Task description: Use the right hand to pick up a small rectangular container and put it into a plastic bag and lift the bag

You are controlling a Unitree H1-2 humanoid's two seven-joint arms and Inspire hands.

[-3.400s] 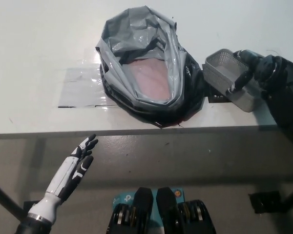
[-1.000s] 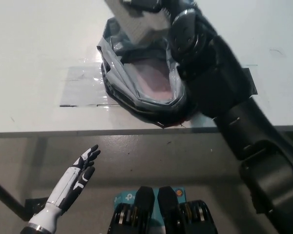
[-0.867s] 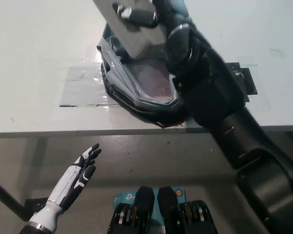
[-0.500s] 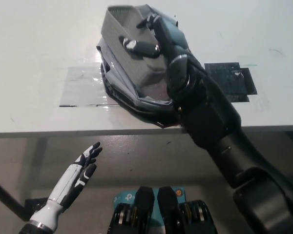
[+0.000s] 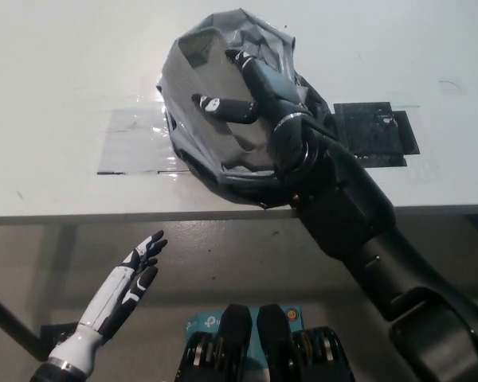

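Note:
The grey plastic bag (image 5: 283, 48) lies on the white table (image 5: 56, 72) with its mouth facing me. A small grey rectangular container (image 5: 193, 111) fills that mouth, its flat side turned up toward the camera. My black right hand (image 5: 255, 91) reaches into the bag and stays shut on the container, with one finger pressed on its face and others hooked over its upper rim. The lower end of the container is hidden by the bag's rim. My white left hand (image 5: 131, 278) rests open below the table's front edge at lower left.
A black square mat (image 5: 378, 131) lies on the table right of the bag. A clear shiny taped patch (image 5: 131, 143) lies left of it. The table's front edge (image 5: 80, 216) runs across the picture's middle.
My right hand has carried the container from the right of the bag into its mouth. The bag's rim has shifted around it. The left hand has stayed put.

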